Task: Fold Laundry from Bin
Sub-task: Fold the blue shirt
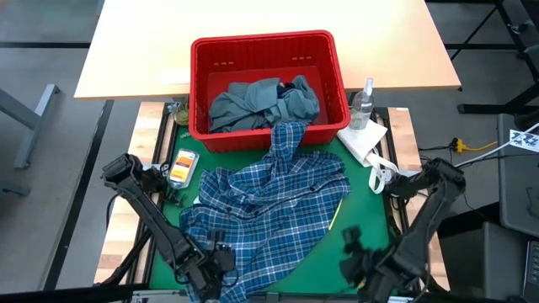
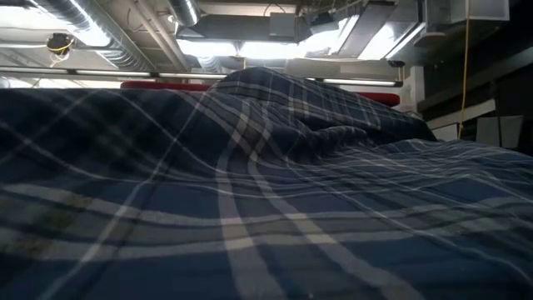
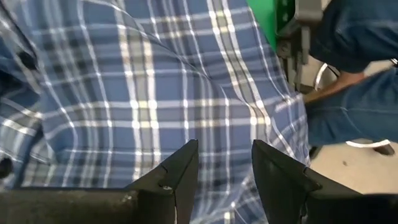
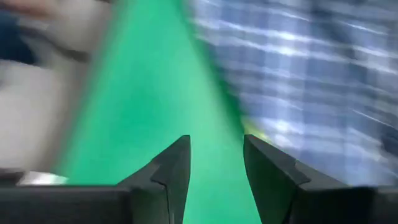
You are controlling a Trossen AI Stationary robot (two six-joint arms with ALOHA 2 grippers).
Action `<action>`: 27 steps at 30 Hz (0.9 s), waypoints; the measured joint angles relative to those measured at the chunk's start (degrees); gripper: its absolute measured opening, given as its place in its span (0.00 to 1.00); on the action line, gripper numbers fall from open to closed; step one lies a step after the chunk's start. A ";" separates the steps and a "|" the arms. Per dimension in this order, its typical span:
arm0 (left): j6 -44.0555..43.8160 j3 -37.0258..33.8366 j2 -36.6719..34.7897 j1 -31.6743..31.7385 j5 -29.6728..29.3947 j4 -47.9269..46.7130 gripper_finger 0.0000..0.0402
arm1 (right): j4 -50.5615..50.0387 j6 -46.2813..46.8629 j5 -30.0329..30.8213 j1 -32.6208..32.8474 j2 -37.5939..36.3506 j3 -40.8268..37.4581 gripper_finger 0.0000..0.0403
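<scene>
A green mat (image 1: pixel 358 202) covers the working surface, with bare wood strips (image 1: pixel 141 135) showing at its left and right edges. At the mat's right edge, near the far corner, stands a clear spray bottle (image 1: pixel 364 103), just beside a white paper towel (image 1: pixel 365 141). A white ring-shaped thing (image 1: pixel 381 175) lies at the right edge nearer the front. Near the left edge sits a small orange and white packet (image 1: pixel 182 165). A thin yellow stick (image 1: pixel 334 215) lies on the mat right of centre. A pale tabletop (image 1: pixel 253 34) spans the far side.
</scene>
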 joint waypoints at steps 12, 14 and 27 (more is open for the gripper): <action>-0.02 0.00 0.00 0.49 -3.20 1.12 0.36 | -14.37 -3.40 9.36 -3.75 -0.88 -7.07 0.37; -0.02 0.00 0.00 0.49 -4.14 2.67 0.36 | -10.73 -5.07 8.86 -4.35 -0.95 -9.71 0.37; 0.04 0.02 0.72 2.92 -7.67 15.03 0.36 | 14.60 -17.16 7.81 -4.70 -1.00 -23.33 0.37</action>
